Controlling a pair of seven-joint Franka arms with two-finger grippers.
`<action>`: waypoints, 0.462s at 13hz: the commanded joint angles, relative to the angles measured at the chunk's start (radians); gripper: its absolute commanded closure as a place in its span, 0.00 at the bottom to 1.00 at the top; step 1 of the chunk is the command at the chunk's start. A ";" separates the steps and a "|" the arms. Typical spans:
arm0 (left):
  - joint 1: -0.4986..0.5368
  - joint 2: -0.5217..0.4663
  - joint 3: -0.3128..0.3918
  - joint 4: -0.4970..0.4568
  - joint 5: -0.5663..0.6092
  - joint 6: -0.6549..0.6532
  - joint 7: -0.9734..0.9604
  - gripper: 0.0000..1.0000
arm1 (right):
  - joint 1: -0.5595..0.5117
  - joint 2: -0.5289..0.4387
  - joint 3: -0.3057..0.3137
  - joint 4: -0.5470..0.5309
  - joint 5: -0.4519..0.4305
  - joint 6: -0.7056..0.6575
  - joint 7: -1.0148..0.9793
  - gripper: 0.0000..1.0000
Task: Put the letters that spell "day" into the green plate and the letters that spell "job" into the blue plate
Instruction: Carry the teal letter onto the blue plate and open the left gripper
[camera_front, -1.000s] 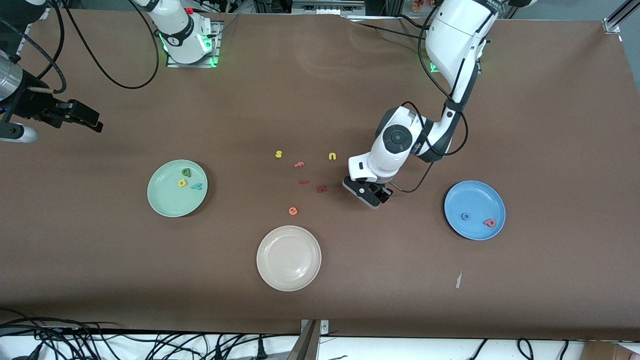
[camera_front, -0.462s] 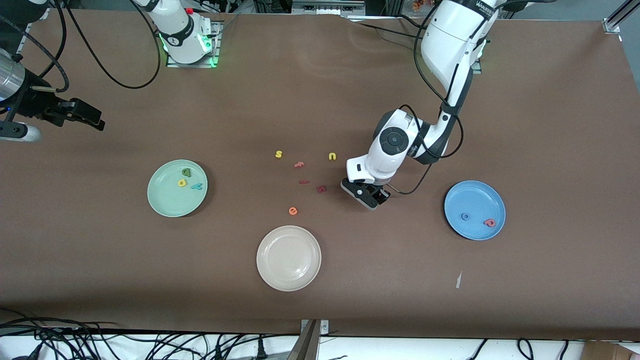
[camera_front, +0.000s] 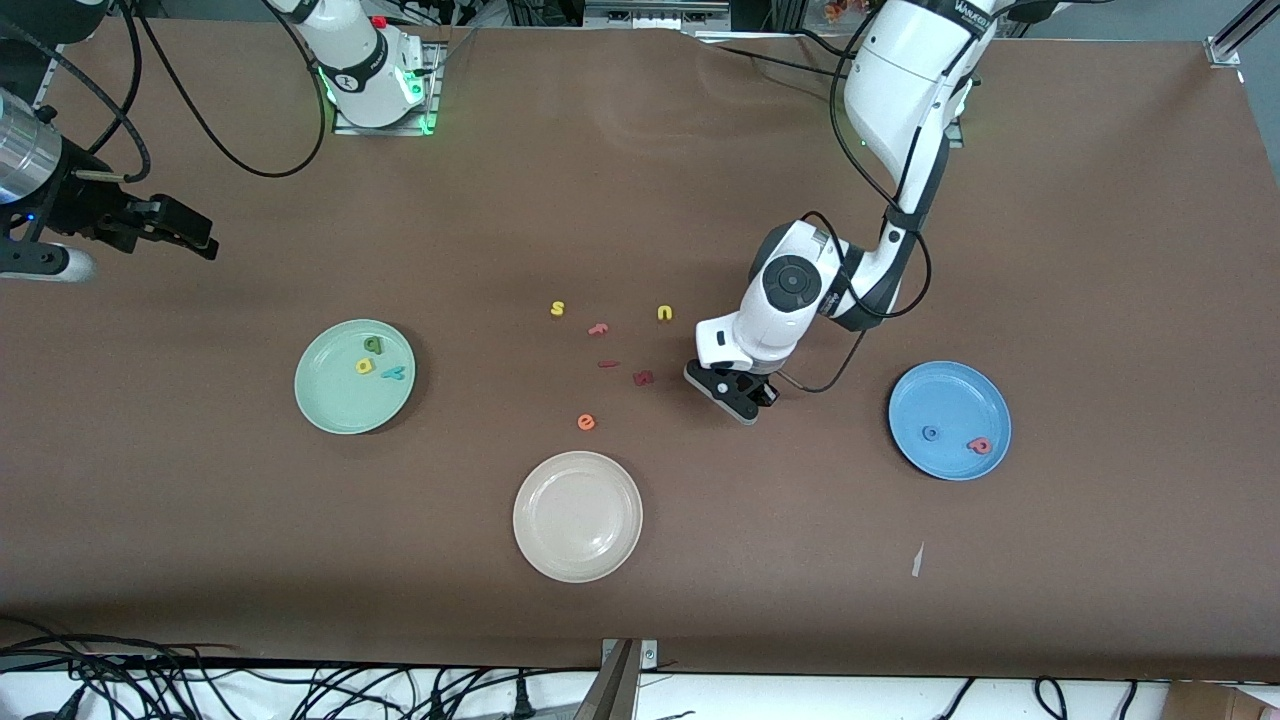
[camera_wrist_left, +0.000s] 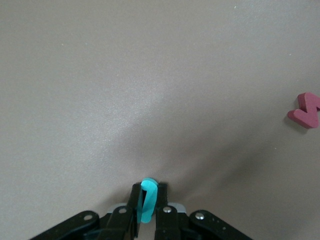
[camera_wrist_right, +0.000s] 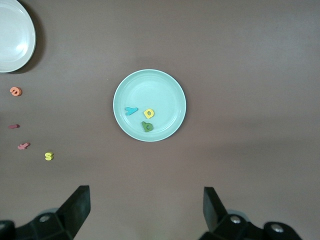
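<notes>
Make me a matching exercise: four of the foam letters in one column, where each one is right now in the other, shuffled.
Letters:
1. teal "j"
2. blue "o"
3. teal "y"
4. orange "e"

Places:
A. in the green plate
B. on the bare table
C. pinched in the left gripper
D. in the blue plate

Pairs: 1-C, 2-D, 3-A, 4-B
</notes>
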 joint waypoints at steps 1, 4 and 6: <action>-0.007 0.002 0.027 0.010 0.027 -0.002 0.008 1.00 | 0.001 0.002 0.016 0.020 -0.009 -0.018 -0.004 0.00; 0.094 -0.085 0.056 -0.005 0.032 -0.067 0.072 1.00 | 0.005 0.002 0.019 0.020 -0.006 -0.021 -0.003 0.00; 0.192 -0.140 0.056 -0.024 0.032 -0.118 0.166 1.00 | 0.005 0.002 0.019 0.020 -0.005 -0.016 -0.003 0.00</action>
